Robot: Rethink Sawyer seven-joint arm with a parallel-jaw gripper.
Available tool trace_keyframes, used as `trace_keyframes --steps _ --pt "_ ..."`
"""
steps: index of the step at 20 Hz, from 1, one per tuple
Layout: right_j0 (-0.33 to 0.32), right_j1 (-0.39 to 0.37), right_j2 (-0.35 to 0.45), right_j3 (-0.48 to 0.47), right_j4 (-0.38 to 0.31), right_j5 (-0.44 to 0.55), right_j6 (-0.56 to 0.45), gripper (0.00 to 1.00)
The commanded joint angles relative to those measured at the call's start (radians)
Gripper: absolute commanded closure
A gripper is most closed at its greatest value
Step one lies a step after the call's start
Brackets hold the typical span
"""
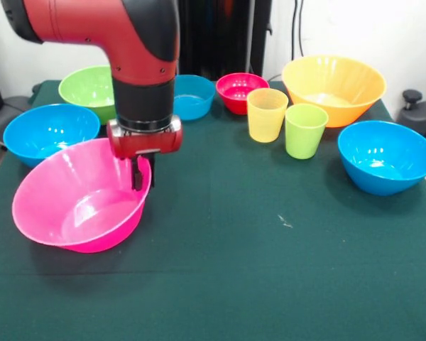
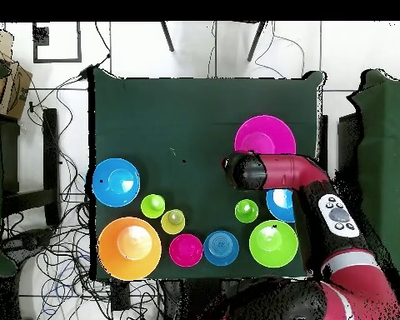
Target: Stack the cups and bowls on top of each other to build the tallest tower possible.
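The large pink bowl (image 1: 82, 202) is at the left in the front view, tilted with its opening facing the camera. My gripper (image 1: 140, 177) is shut on its far right rim, with one dark finger showing inside the wall. In the overhead view the pink bowl (image 2: 266, 136) lies beside my wrist, which hides the gripper. A yellow-orange cup (image 1: 267, 114) and a green cup (image 1: 304, 130) stand upright side by side. Behind and around them are the orange bowl (image 1: 334, 89), small red bowl (image 1: 241, 91) and small blue bowl (image 1: 194, 96). No stack shows.
A blue bowl (image 1: 385, 156) sits at the right, another blue bowl (image 1: 50, 131) at the left and a green bowl (image 1: 92, 89) behind it. The overhead view shows one more lime cup (image 2: 246, 210) beside my arm. The table edge (image 1: 213, 334) runs along the far side.
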Motion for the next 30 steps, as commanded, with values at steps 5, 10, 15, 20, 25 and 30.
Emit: trace_keyframes --steps 5,10,15,20,25,30 --pt "0.170 -0.038 -0.084 0.218 0.089 -0.054 0.323 1.00" --pt "0.203 -0.013 -0.104 0.219 0.120 -0.087 0.359 1.00" --pt "0.216 0.036 -0.104 0.205 0.121 -0.140 0.397 1.00" --pt "0.226 0.114 -0.102 0.152 0.111 -0.219 0.427 1.00" --pt "0.235 0.103 -0.092 0.178 0.142 -0.257 0.466 1.00" --pt "0.283 0.087 -0.104 0.178 0.200 -0.221 0.500 1.00"
